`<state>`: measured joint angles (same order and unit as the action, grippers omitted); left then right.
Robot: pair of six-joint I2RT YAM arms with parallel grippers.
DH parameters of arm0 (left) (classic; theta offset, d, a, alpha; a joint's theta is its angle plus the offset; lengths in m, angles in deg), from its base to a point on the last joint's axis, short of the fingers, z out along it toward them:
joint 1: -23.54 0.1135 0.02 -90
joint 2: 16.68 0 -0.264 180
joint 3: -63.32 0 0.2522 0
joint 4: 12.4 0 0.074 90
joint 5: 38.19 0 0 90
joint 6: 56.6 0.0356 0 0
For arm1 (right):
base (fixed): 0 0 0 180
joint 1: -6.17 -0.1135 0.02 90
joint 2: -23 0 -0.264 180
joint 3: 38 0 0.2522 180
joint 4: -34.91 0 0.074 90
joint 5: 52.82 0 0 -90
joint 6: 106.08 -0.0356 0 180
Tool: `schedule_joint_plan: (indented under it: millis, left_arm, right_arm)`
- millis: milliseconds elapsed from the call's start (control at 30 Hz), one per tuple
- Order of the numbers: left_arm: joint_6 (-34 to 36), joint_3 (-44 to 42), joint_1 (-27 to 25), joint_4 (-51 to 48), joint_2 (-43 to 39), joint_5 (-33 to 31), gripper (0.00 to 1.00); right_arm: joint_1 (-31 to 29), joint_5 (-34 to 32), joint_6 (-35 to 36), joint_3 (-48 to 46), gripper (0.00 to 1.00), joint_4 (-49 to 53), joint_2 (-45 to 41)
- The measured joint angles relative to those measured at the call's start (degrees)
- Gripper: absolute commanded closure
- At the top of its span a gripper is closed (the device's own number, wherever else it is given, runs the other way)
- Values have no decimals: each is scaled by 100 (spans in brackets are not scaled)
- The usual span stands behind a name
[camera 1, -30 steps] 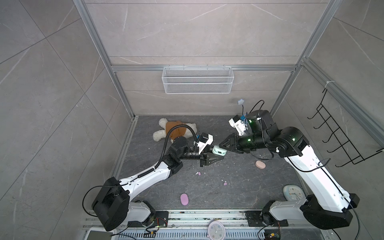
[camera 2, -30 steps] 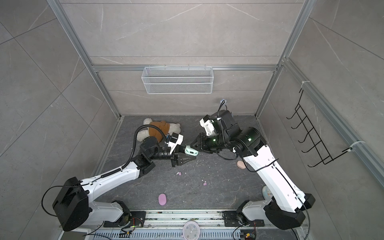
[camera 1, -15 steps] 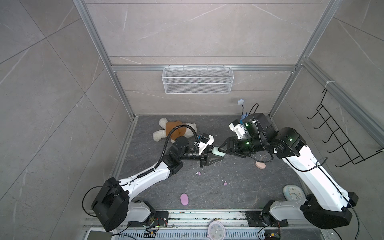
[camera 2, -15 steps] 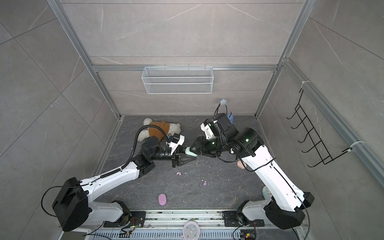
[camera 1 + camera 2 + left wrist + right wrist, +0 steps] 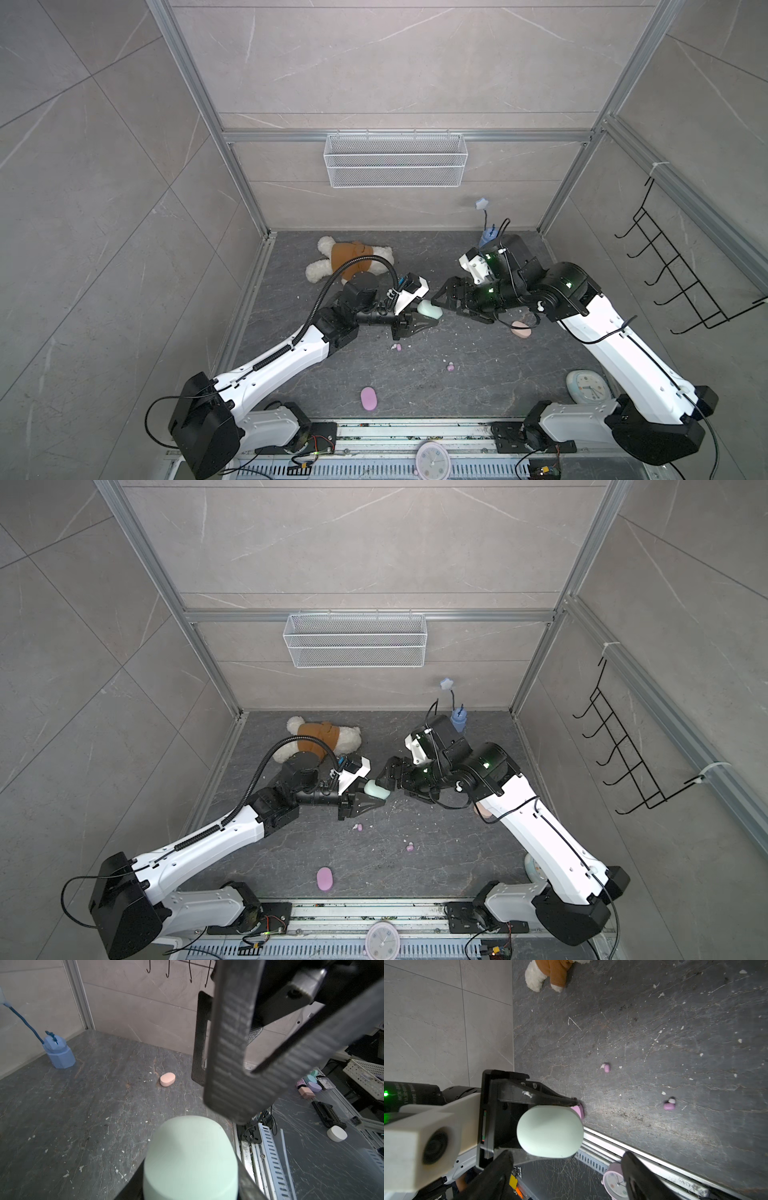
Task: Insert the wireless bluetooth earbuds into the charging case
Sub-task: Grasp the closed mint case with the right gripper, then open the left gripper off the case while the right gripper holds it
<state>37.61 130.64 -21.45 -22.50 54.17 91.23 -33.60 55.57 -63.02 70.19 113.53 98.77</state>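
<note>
The closed mint green charging case (image 5: 429, 309) (image 5: 376, 789) is held above the floor by my left gripper (image 5: 427, 318), which is shut on it. The case fills the lower middle of the left wrist view (image 5: 191, 1157). My right gripper (image 5: 444, 300) (image 5: 568, 1176) is open, its wide-apart fingers (image 5: 638, 1176) just short of the case's (image 5: 550, 1131) free end, holding nothing. Two lilac earbuds (image 5: 397, 347) (image 5: 450, 367) lie on the dark floor below, also in the right wrist view (image 5: 606, 1068) (image 5: 669, 1105).
A lilac case (image 5: 368, 399) lies near the front rail and a peach case (image 5: 521, 330) (image 5: 167, 1079) under the right arm. A teddy bear (image 5: 349, 262) and a blue bottle (image 5: 486, 239) stand at the back. A mint clock (image 5: 586, 386) is front right. White specks litter the floor.
My right gripper has moved left toward the mint case and its jaws have spread wide. The left arm and the case have shifted a little to the left and front.
</note>
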Motion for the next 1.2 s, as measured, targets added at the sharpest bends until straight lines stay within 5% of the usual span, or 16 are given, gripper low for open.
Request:
schedule_joint_plan:
  millis: [367, 1033, 1200]
  left_arm:
    - [133, 0, -52, -195, 0, -37, 74]
    - [140, 0, -50, -214, 4, -50, 74]
    - [140, 0, -50, -216, 7, -59, 55]
  right_arm:
    - [-2, 417, -4, -466, 12, -501, 299]
    - [-116, 634, -262, -721, 44, -914, 308]
    - [-116, 627, -262, -723, 49, -922, 302]
